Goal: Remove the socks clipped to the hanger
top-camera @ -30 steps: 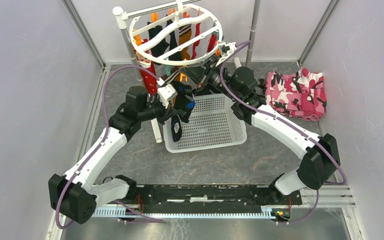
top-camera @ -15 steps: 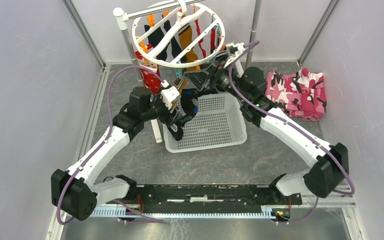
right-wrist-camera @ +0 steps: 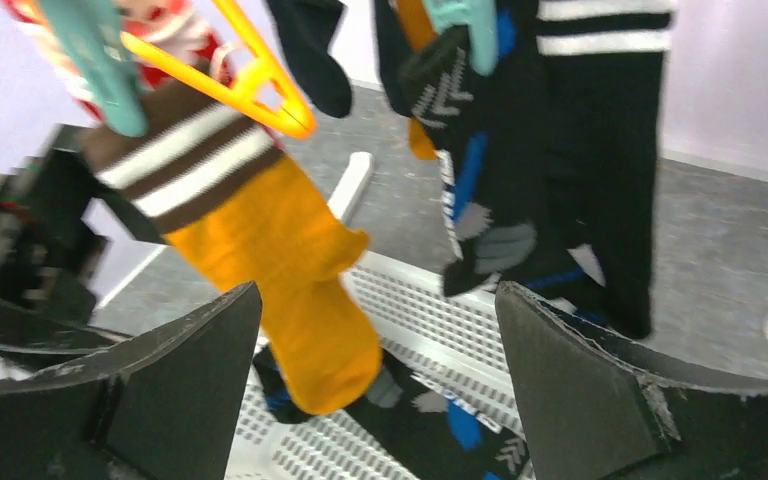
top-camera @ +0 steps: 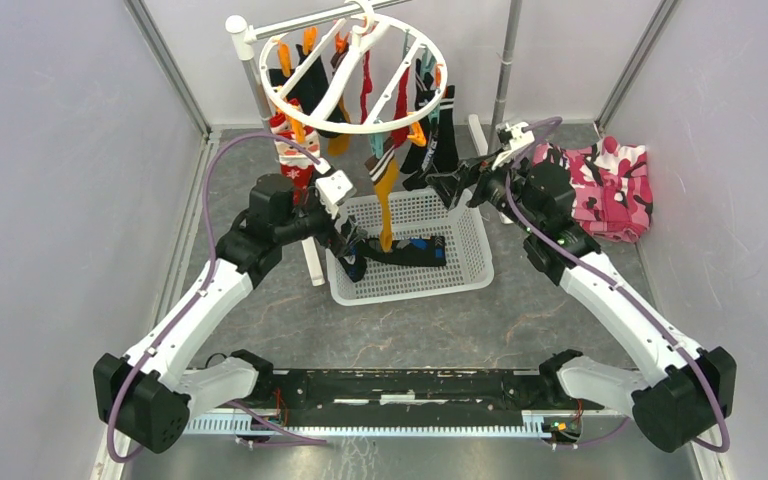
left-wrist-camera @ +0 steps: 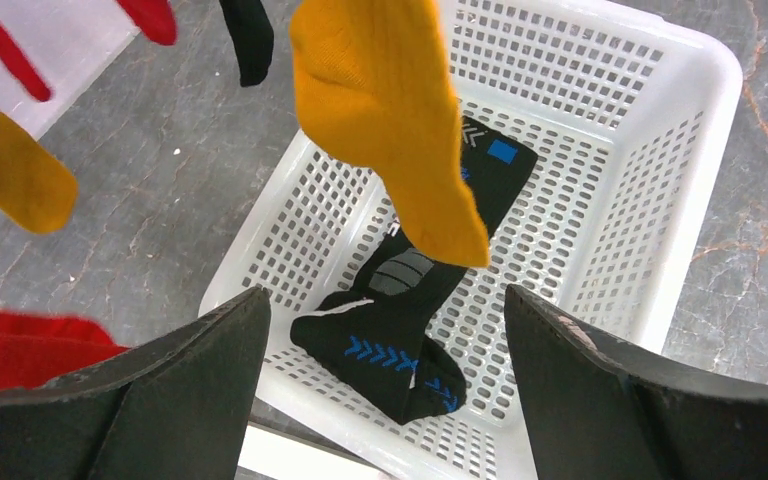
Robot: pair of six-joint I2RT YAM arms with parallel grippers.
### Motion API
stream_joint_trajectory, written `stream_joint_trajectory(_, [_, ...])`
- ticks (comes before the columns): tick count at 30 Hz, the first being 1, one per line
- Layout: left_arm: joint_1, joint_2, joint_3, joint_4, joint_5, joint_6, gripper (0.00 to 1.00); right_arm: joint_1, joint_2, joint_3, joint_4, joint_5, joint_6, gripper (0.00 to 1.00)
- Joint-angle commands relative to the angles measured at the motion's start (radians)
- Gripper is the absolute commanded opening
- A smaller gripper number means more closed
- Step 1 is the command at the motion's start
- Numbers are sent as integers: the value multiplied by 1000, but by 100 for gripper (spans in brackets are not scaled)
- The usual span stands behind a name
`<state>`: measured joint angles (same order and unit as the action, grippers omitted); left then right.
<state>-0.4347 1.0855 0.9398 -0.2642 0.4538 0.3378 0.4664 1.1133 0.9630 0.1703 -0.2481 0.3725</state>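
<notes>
left gripper (left-wrist-camera: 385,300) hanging spread and empty over the white basket (top-camera: 415,288), black sock (top-camera: 412,250), still held a second ago, now lying inside just below it, right gripper (right-wrist-camera: 378,295) gaping, backing rightward off the hanger (top-camera: 355,130), other socks (top-camera: 387,195) dangling beyond

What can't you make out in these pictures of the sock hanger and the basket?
Top view: clips on the hanger are too small to tell which hold anything.
Left wrist view: the black sock in the basket is partly covered by the hanging mustard sock.
Right wrist view: blurred; the top edge cuts off the hanger's ring.
</notes>
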Motion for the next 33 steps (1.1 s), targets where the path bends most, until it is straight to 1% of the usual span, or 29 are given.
stream_joint_trajectory(1, [-6,-35,43,5,33,-65,93,-20,53,21,-40,85,-142,92])
stream_joint_trajectory(5, [-6,-46,45,-3,36,-86,93,-47,190,109,28,74,-160,89])
stream_joint_trajectory(8, [-6,-51,55,-11,30,-105,93,-46,292,188,102,20,-135,86])
stream_joint_trajectory(9, [-6,-53,59,-16,29,-111,93,-47,319,213,132,-6,-118,84])
stream_joint_trajectory(10, [-7,-53,65,-21,29,-117,93,-47,352,233,147,-14,-108,81])
stream_joint_trajectory(11, [-6,-56,69,-28,28,-123,93,-46,380,256,155,-11,-97,75])
stream_joint_trajectory(14, [-6,-65,79,-42,27,-136,93,-46,420,291,163,18,-98,48])
stream_joint_trajectory(17, [-5,-79,82,-49,33,-152,93,-46,416,289,161,22,-97,13])
stream_joint_trajectory(19, [-4,-87,85,-52,41,-161,93,-46,383,260,170,1,-92,2])
stream_joint_trajectory(20, [-4,-91,88,-53,44,-167,93,-46,358,236,175,-7,-90,0])
stream_joint_trajectory(28, [-4,-117,137,-71,109,-220,93,-34,177,83,134,-134,-47,0])
stream_joint_trajectory(33, [-4,-136,175,-98,150,-225,92,31,124,89,62,-189,-36,0])
